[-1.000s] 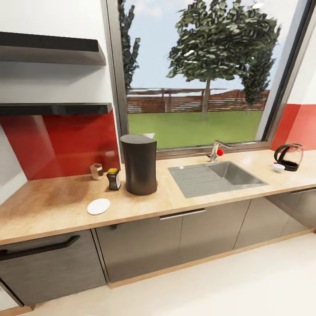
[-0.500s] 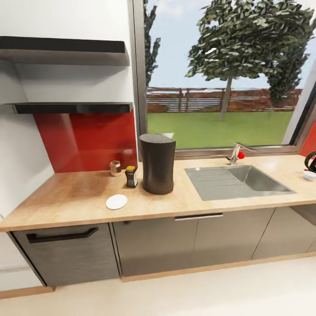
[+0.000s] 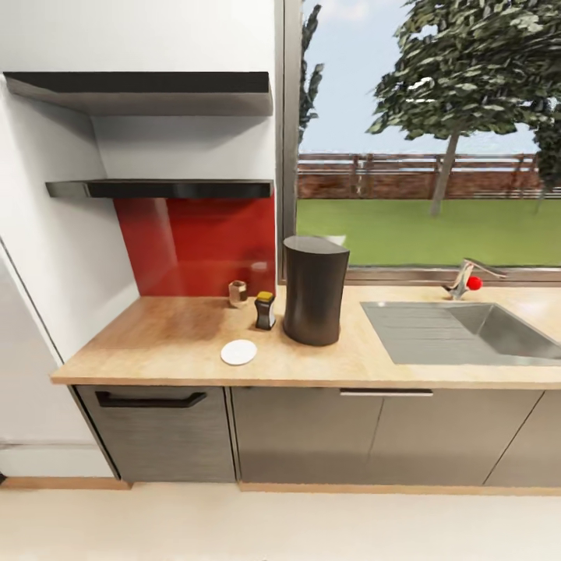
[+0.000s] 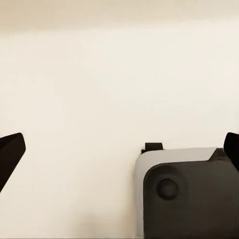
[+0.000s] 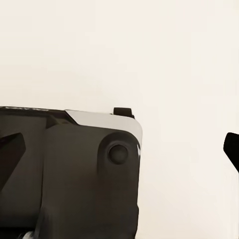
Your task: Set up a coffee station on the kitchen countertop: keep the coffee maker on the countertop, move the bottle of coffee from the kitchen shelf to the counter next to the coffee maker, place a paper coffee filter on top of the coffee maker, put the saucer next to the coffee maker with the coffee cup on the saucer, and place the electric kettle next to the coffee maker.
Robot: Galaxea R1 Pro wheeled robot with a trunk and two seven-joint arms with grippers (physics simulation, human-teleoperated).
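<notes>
The tall dark coffee maker (image 3: 314,291) stands on the wooden countertop (image 3: 171,343) by the window. Just to its left is a small dark bottle of coffee (image 3: 265,310) with a yellow cap. A small brownish cup (image 3: 238,293) sits further left, against the red backsplash. A white saucer (image 3: 238,352) lies near the counter's front edge with nothing on it. The kettle and the paper filter are out of view. In the wrist views my left gripper (image 4: 119,152) and right gripper (image 5: 119,149) are open over pale floor, holding nothing.
A steel sink (image 3: 467,331) with a faucet (image 3: 465,279) is set into the counter right of the coffee maker. Two dark shelves (image 3: 160,188) hang on the wall above the counter's left end. Grey cabinets (image 3: 312,436) stand below. My own base (image 4: 186,194) shows under the arms.
The camera has swung left, so the whole picture has slid right. The kettle and small white bowl have left the view at the right edge. Nothing on the counter has moved.
</notes>
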